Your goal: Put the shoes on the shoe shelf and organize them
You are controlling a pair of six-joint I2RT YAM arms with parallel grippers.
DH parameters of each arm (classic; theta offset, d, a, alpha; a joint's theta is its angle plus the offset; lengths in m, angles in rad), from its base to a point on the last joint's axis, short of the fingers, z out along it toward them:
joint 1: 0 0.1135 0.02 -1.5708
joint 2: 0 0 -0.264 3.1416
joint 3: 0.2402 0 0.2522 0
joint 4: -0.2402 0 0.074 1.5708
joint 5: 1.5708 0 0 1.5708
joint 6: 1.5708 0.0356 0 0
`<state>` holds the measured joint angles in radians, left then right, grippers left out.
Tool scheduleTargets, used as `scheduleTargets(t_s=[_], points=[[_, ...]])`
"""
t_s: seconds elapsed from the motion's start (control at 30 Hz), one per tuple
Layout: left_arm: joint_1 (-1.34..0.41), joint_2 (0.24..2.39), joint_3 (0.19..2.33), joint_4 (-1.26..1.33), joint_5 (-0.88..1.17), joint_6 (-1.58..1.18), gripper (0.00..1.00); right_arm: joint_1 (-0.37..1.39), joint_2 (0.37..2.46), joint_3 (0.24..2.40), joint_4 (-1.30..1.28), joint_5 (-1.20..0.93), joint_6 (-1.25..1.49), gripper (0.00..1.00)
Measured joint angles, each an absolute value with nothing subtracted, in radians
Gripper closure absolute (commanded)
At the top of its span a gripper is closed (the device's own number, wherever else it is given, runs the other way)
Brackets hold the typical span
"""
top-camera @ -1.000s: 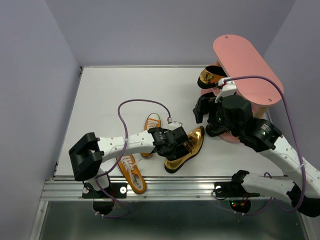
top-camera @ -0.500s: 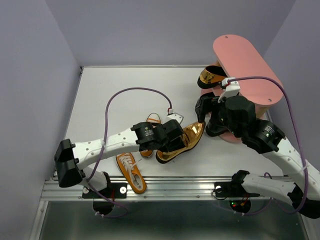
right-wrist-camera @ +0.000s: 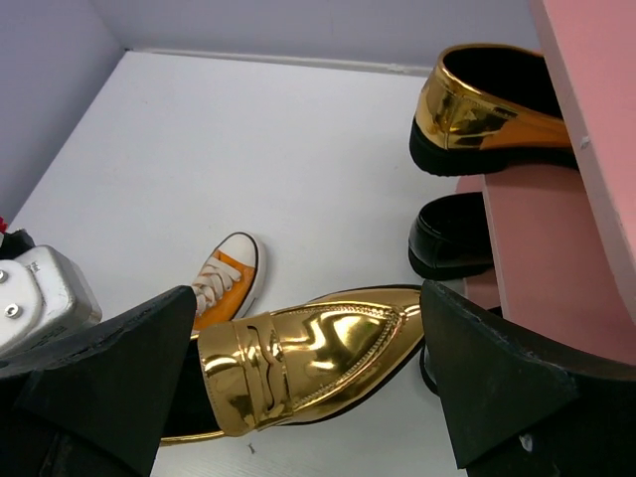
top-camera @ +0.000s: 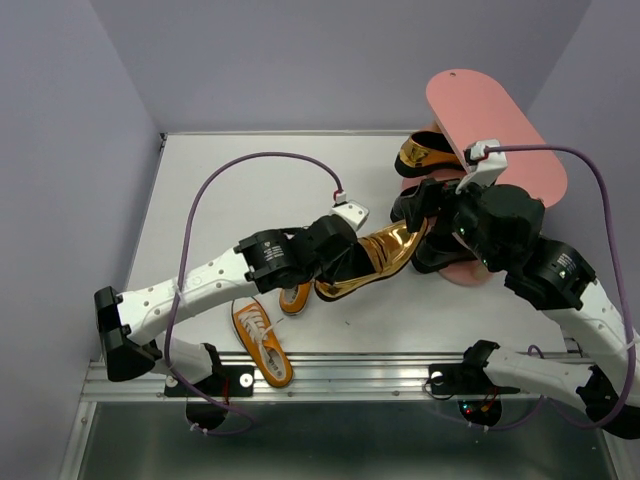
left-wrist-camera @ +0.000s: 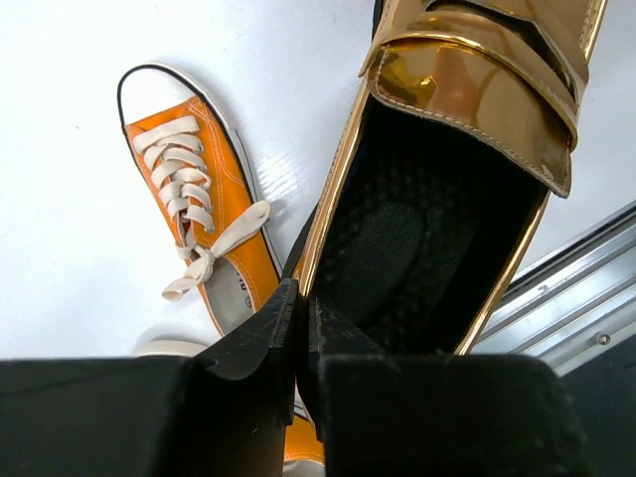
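Note:
My left gripper [top-camera: 335,252] is shut on the side rim of a shiny gold loafer [top-camera: 378,258] and holds it off the table, toe toward the pink shoe shelf [top-camera: 495,125]. The left wrist view shows the fingers pinched [left-wrist-camera: 301,318] on that loafer [left-wrist-camera: 447,199]. My right gripper [top-camera: 425,205] is open, and the loafer's toe [right-wrist-camera: 328,348] lies beyond its fingertips [right-wrist-camera: 497,388]. The second gold loafer [right-wrist-camera: 492,104] sits on a shelf board [right-wrist-camera: 586,89]. A black shoe [right-wrist-camera: 452,234] is on the board below. One orange sneaker [top-camera: 262,345] lies near the front; another [left-wrist-camera: 199,219] lies under my left arm.
A metal rail [top-camera: 340,375] runs along the table's near edge. Purple cables [top-camera: 250,165] loop above both arms. Grey walls close in the left, back and right sides. The shelf stands at the back right corner.
My left arm has stretched out and carried the gold loafer up toward the shelf. My right gripper has shifted slightly back, and the loafer's toe has come near its fingers.

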<state>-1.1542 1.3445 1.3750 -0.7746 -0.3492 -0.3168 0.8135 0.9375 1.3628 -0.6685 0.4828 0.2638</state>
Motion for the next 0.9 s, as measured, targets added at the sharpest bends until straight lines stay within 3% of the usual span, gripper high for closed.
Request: scheduleTargets(t_s=[0.23,0.9], points=[[-1.127,1.374,1.487,-0.756,-0.323,-0.24,1.0,0.813,0.95,1.428,-0.622,0.482,0.233,0.0],[-0.999,1.742,1.888,-0.662,-0.206,-0.029,1.0,0.814,0.976,1.445,-0.574,0.493,0.199,0.0]])
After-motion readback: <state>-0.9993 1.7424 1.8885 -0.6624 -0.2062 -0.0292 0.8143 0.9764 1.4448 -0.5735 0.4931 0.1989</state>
